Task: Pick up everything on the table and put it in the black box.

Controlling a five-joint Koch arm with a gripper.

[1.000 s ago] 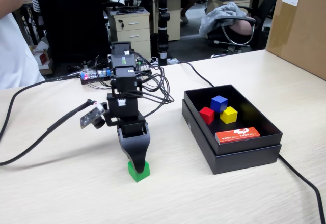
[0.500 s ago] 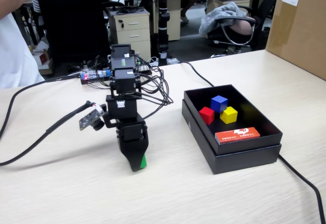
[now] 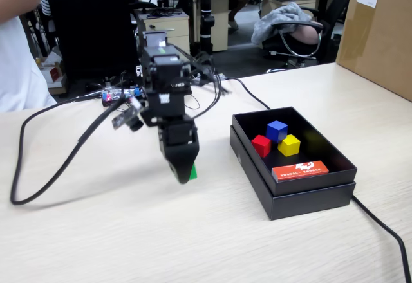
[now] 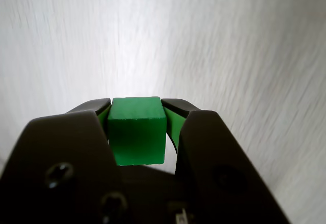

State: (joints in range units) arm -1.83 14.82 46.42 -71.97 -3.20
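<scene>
The gripper (image 4: pixel 136 113) is clamped on the green cube (image 4: pixel 136 130), one jaw pressed against each side. In the fixed view the cube (image 3: pixel 191 172) hangs above the table (image 3: pixel 129 231), left of the black box (image 3: pixel 302 196), which holds the red, blue and yellow cubes.

Green cube (image 4: pixel 136 130) aloft; red (image 3: pixel 261 145), blue (image 3: pixel 277 130), yellow (image 3: pixel 290 145) inside black box (image 3: pixel 302 198)

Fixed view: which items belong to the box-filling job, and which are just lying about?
Job:
green cube, held in the gripper
red cube
blue cube
yellow cube
black box

Lying about:
orange-red card in the box
brown carton
cables
</scene>
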